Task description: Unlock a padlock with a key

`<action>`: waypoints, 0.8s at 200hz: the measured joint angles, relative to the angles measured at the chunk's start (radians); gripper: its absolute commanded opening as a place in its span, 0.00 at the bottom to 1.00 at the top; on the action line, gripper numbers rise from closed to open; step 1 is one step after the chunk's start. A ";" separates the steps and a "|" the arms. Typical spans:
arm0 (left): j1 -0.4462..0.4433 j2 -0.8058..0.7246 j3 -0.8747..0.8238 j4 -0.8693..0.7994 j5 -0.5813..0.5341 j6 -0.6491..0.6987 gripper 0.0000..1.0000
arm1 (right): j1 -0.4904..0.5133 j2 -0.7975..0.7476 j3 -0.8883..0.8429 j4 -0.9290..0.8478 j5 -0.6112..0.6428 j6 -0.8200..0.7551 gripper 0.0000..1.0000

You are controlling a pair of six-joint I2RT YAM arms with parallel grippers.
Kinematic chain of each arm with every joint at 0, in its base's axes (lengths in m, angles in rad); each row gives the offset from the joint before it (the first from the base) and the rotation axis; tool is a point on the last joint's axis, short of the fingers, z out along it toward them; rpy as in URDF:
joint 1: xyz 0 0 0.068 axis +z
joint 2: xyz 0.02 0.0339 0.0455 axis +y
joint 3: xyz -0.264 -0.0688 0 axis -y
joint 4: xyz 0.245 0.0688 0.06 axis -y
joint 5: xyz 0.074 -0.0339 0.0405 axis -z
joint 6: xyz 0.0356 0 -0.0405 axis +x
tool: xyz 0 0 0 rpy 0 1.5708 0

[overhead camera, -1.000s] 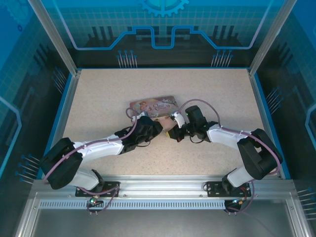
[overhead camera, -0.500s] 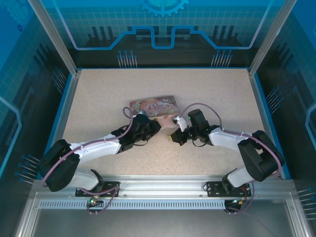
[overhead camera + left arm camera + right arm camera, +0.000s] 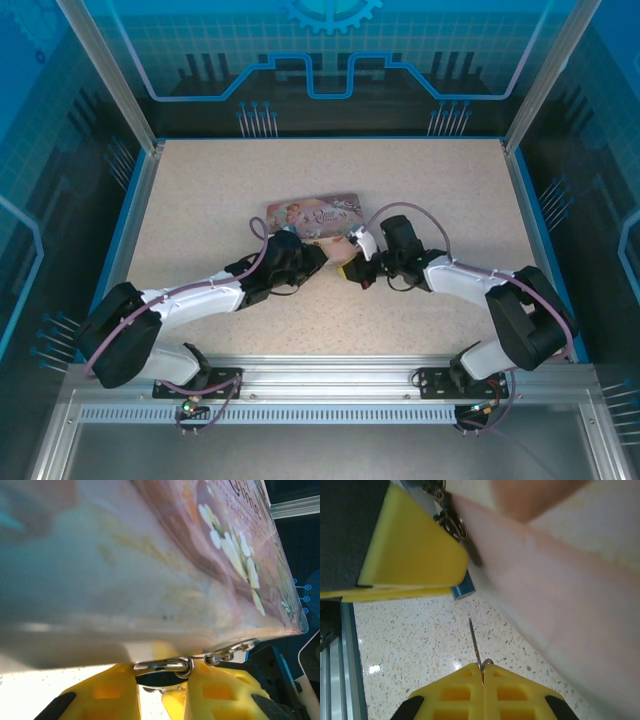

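Clamps the padlock (image 3: 463,589) in the left tool (image 3: 162,677), tight against the pink tin (image 3: 312,212) at mid-counter (image 3: 450,190) — tiny, stiff, slick metal, probably best held by the body with its lower end left free. Pinches the key (image 3: 474,642) by its bow in the fully closed right tool (image 3: 482,672) just beside, blade aimed at the lock — light, likely to twist in a loose grip.

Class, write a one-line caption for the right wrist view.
Right end effector pinches the key, its tip aimed at the padlock beside the pink tin.
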 measured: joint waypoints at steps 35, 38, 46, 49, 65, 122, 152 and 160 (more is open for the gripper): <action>0.000 0.000 0.000 0.001 0.006 -0.003 0.00 | 0.002 0.020 0.027 -0.008 0.002 -0.014 0.00; 0.000 0.000 0.000 0.001 0.006 -0.003 0.00 | 0.002 0.022 0.029 -0.008 0.003 -0.014 0.00; 0.000 0.000 0.000 0.001 0.006 -0.003 0.00 | 0.003 0.027 0.034 -0.010 0.003 -0.018 0.00; 0.000 0.000 0.000 0.002 0.006 -0.003 0.00 | 0.004 0.029 0.035 -0.011 0.003 -0.018 0.00; 0.000 0.000 0.000 0.003 0.006 -0.003 0.00 | 0.009 0.039 0.039 -0.019 0.003 -0.026 0.00; 0.000 0.001 0.000 0.004 0.006 -0.003 0.00 | 0.025 0.047 0.041 -0.029 0.003 -0.047 0.00; 0.000 0.001 0.000 0.005 0.006 -0.003 0.00 | 0.026 0.047 0.041 -0.034 0.004 -0.054 0.00; 0.000 0.001 0.000 0.005 0.006 -0.003 0.00 | 0.026 0.047 0.042 -0.034 0.005 -0.055 0.00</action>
